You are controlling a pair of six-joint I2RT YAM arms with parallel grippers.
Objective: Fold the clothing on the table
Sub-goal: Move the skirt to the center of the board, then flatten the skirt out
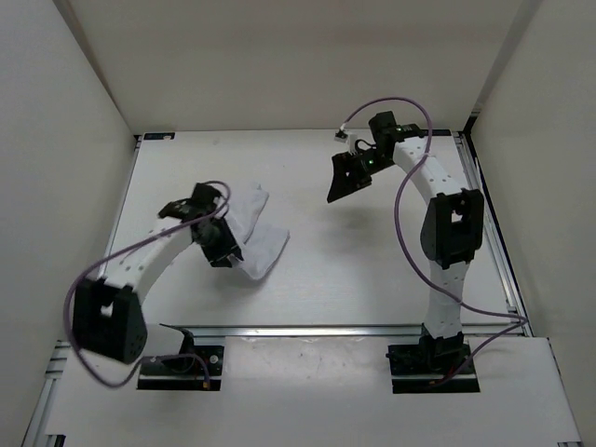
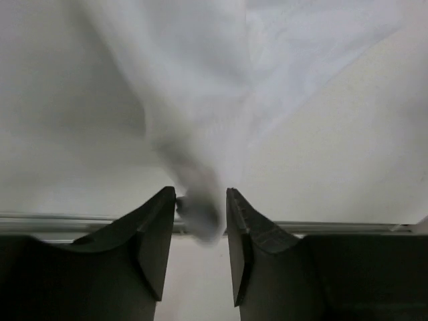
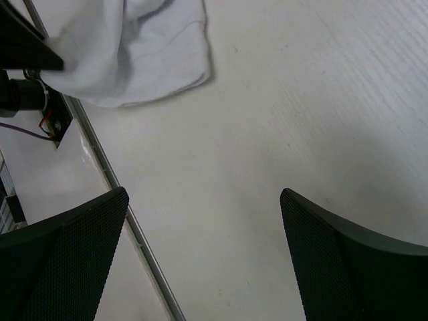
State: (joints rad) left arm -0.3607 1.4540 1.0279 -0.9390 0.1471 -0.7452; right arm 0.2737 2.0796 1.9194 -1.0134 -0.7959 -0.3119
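Observation:
The clothing [image 1: 253, 233] is a white cloth lying bunched and partly folded on the table [image 1: 372, 270], left of centre. My left gripper [image 1: 223, 251] is at the cloth's near-left edge. In the left wrist view its jaws stand apart around a blurred bunch of clothing [image 2: 200, 100]; the bunch touches the left finger [image 2: 157, 227] and a gap shows beside the right one. My left gripper [image 2: 200, 194] is open. My right gripper [image 1: 343, 182] hangs above the far middle of the table, open [image 3: 204, 200] and empty, with the clothing [image 3: 134, 53] well away from it.
An aluminium rail [image 1: 354, 329] runs along the table's near edge, with a white front panel [image 1: 372, 391] below it. White walls stand on three sides. Purple cables loop from both arms. The left arm's dark body [image 3: 20, 47] shows beside the cloth in the right wrist view.

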